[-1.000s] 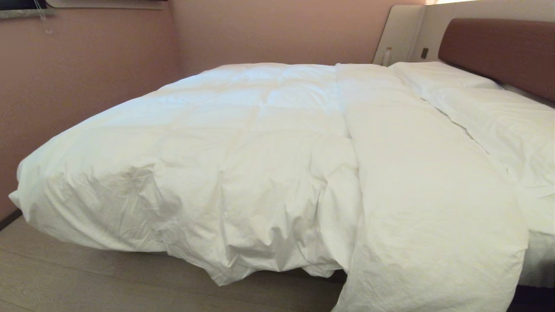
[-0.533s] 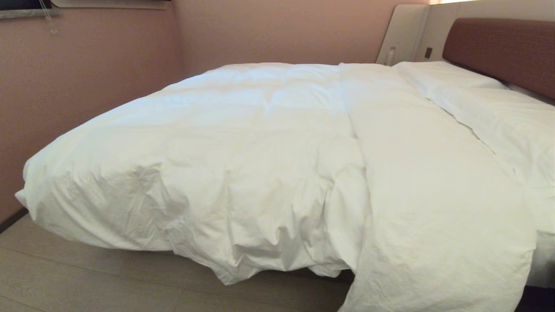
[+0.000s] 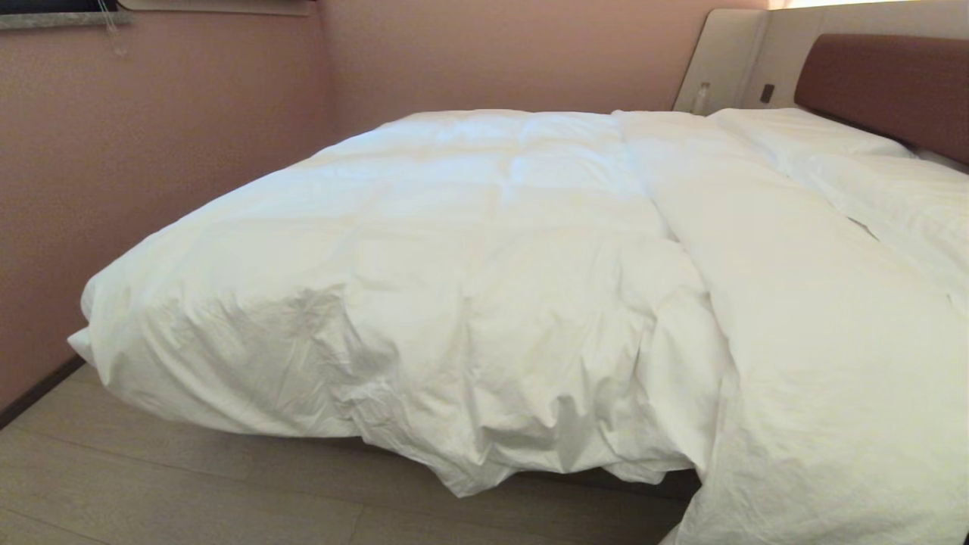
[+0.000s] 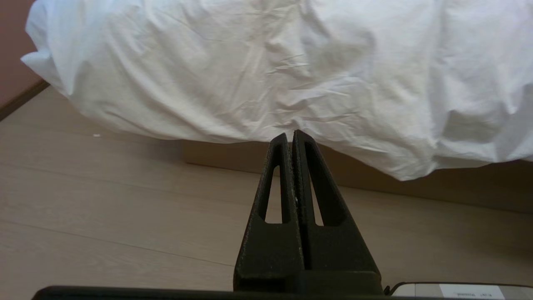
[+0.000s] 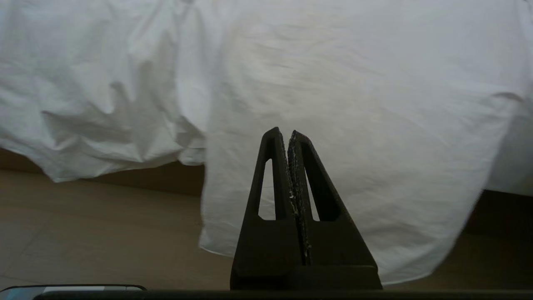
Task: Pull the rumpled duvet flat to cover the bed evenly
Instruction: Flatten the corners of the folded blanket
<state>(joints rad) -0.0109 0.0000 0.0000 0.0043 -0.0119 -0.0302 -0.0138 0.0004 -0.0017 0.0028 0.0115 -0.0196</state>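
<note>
Puffy white duvet (image 3: 469, 265) rumpled, one flap drooping over the bed (image 4: 233, 156) edge; both grippers' fingers together, empty.

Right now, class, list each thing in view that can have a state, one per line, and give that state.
duvet: rumpled, bunched along the near edge, one part hanging further down than the rest.
bed: mostly covered; base showing under the overhang.
pillows: lying flat by the headboard.
left claw: shut, empty, short of the duvet's edge.
right claw: shut, empty, facing the hanging part.
</note>
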